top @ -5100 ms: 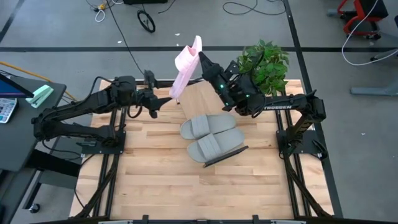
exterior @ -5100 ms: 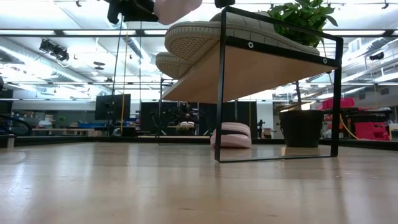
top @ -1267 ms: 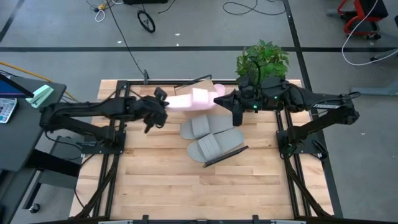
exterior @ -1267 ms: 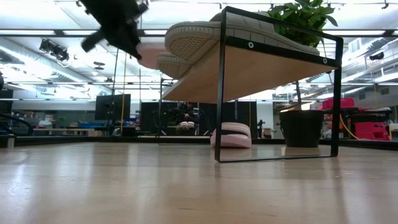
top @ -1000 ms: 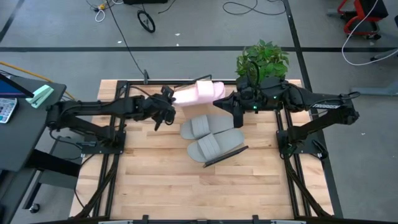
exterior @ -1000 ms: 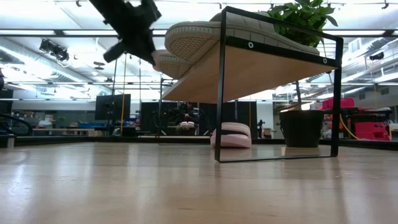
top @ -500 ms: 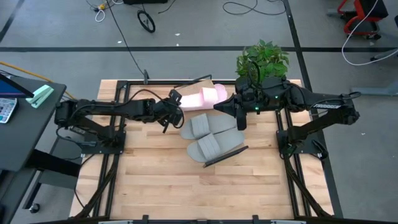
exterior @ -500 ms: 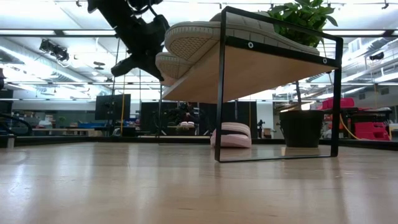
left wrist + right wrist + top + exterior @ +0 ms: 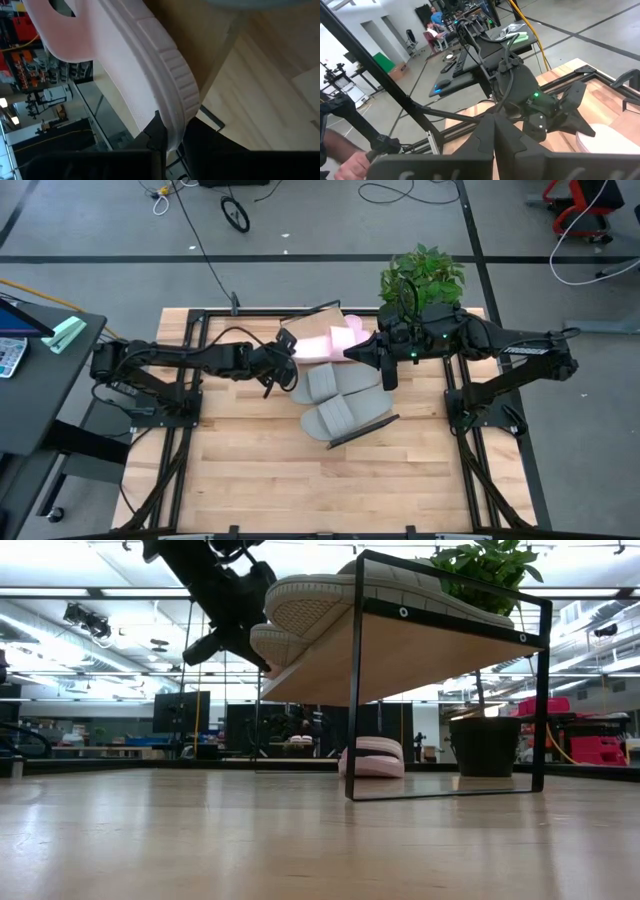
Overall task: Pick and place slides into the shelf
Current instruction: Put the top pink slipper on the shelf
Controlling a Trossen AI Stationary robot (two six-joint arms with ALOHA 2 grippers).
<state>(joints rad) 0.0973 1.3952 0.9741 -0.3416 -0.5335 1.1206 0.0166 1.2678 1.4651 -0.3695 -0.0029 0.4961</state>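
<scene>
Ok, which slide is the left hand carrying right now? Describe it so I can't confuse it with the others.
Find the shelf, the raised light-wood board beside the potted plant. Two grey slides lie side by side on it. The one you want is the pale pink slide just beyond them, over the shelf's far part, with its end pinched by the left hand: it is the only pink one up there.

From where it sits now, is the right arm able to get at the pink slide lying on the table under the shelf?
Probably not directly. That pink slide lies beneath the shelf, whose board covers it from above, and the right gripper sits shut above the shelf; it would need a low side approach.
</scene>
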